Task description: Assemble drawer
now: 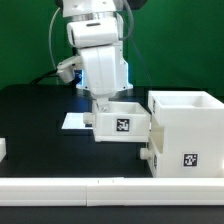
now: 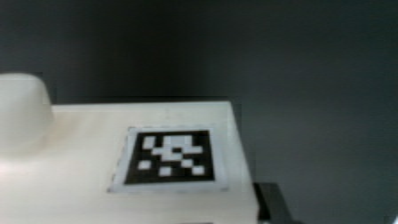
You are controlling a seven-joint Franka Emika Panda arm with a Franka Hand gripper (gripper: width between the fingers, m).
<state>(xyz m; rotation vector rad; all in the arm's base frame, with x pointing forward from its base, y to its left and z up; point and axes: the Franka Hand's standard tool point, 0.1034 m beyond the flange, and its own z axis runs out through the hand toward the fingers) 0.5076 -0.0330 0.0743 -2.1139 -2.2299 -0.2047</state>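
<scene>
Only the wrist view shows the tray's (image 2: 107, 150) tag (image 2: 173, 157) close up.

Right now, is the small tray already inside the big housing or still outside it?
Outside. The small tray sits beside the big housing, on the exterior view's left, its open top partly hidden by the gripper.

Gripper (image 1: 103, 103) sits at the far wall of the small tray (image 1: 120, 119), tray butting against the cube housing (image 1: 187, 133); fingers hidden.
</scene>
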